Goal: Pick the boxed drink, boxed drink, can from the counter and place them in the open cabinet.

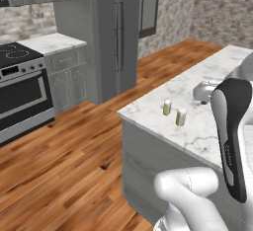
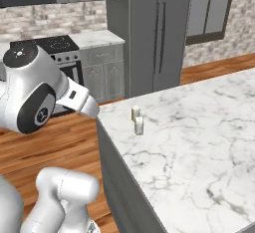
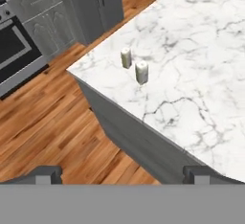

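Observation:
Two boxed drinks stand upright side by side near the corner of the white marble counter (image 1: 207, 131) (image 2: 189, 147) (image 3: 191, 60): one carton (image 1: 167, 107) (image 2: 135, 113) (image 3: 126, 58) sits nearer the edge, the other (image 1: 181, 117) (image 2: 139, 125) (image 3: 141, 72) just beside it. My gripper (image 3: 122, 174) hangs open and empty, well back from and above the cartons, off the counter's corner over the floor. The can and the open cabinet are out of view.
A steel oven range (image 1: 22, 87) (image 2: 50, 48) (image 3: 12, 50) stands across the wood floor (image 1: 64, 161). Beside it are low grey cabinets (image 1: 66, 72) (image 2: 102, 72) and a tall grey two-door unit (image 1: 116, 32) (image 2: 159, 33). My arm's links (image 1: 232, 131) (image 2: 35, 92) rise close to the counter.

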Robot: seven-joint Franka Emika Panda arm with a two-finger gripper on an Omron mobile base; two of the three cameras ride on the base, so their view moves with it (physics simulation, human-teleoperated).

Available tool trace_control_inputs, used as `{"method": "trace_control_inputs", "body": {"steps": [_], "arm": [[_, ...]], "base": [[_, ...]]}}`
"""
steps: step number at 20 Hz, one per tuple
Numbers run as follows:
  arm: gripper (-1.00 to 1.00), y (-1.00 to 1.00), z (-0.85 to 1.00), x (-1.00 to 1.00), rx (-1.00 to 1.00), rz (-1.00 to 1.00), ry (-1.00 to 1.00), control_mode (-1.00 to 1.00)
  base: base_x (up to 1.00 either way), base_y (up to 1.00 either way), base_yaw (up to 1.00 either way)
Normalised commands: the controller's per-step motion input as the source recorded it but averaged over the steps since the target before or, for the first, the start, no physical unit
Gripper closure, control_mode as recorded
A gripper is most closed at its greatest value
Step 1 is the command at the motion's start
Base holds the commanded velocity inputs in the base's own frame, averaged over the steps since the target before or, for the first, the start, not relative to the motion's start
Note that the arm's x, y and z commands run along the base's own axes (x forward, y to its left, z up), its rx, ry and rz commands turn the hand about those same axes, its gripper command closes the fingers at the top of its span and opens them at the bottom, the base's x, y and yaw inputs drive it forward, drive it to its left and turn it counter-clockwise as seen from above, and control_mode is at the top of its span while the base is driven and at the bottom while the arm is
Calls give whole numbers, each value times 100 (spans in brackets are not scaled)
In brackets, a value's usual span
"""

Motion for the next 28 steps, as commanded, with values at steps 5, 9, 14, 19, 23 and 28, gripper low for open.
{"method": "trace_control_inputs", "body": {"steps": [5,9,14,19,23,28], "arm": [[-100,-22,-29,44,0,-4,8,-100],[-100,-31,-40,51,0,-2,7,-100],[-100,-25,-53,44,0,0,3,-100],[-100,-13,-39,43,0,0,1,-100],[-100,-11,-22,38,0,0,0,-100],[-100,-6,-21,34,0,0,3,-100]], "base": [[0,0,0],[0,0,0],[0,0,0],[0,0,0],[0,0,0],[0,0,0]]}}
